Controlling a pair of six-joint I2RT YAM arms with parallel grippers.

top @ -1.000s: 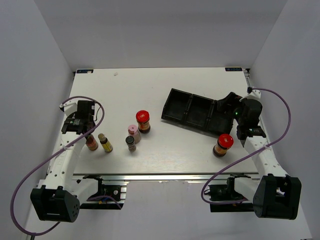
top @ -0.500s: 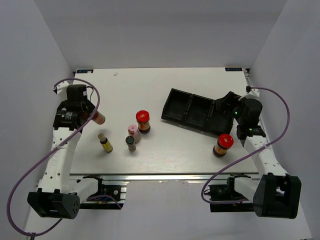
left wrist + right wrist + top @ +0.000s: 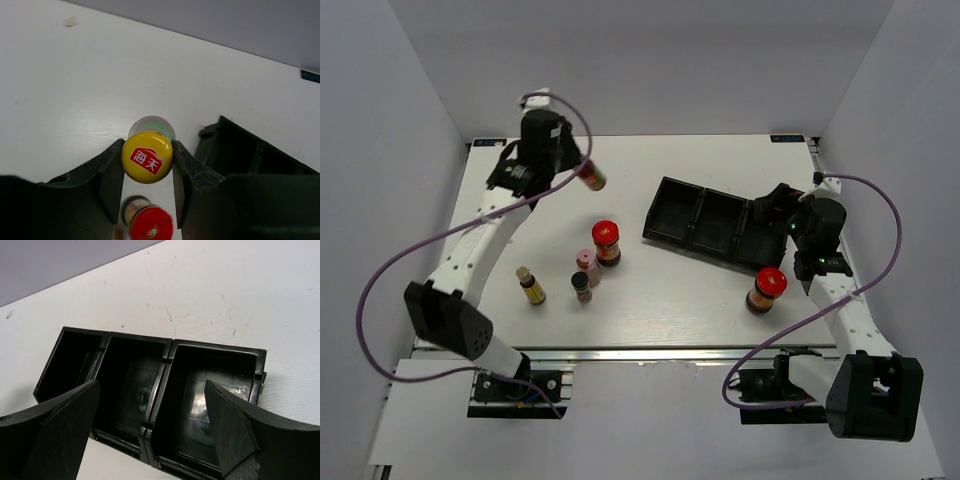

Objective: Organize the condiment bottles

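A slim yellow-capped bottle (image 3: 591, 177) is being gripped at its cap end between the clenched fingers of the left gripper (image 3: 147, 156). It is being held in the air above the far left part of the table (image 3: 670, 300), well apart from the long black tray (image 3: 135, 336). The bottle is being held tilted rather than upright. Its long axis is lying along the line of the fingers, with the yellow cap turned back toward the wrist and the base pointing away toward the tray's side.

The tray is lying askew on the right of the table, and only bare black floors are being shown in its three compartments. The right gripper (image 3: 150, 425) is being held over the tray's right-hand end, its jaws spread wide and grasping nothing.

Five bottles are standing upright on the table. A red-lidded jar (image 3: 606, 241), a pink-capped bottle (image 3: 586, 266) and a dark-capped tiny jar (image 3: 581, 287) are clustered near the middle. A second yellow-capped bottle (image 3: 530, 286) is standing to their left. A second red-lidded jar (image 3: 766, 290) is standing just beside the tray's near end.
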